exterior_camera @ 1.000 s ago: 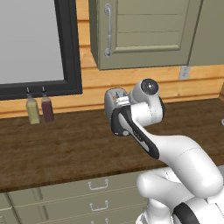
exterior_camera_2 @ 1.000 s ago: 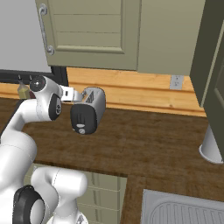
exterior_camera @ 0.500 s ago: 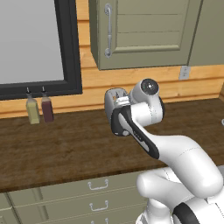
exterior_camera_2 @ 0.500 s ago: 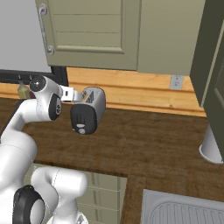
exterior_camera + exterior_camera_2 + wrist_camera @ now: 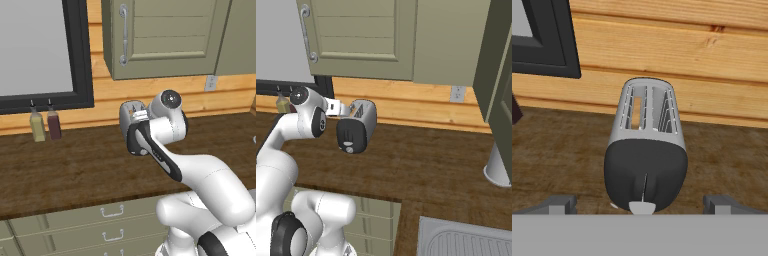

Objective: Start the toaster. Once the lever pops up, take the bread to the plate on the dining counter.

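toaster sits on the wood counter by the far wall, bread in its left slot. gripper fingers apart, straddling the black end panel. lever centred low; come straight down onto it, push fully.

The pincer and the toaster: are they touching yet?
Apart. In the hand view the pincer stands wide, its fingertips well clear of the toaster.
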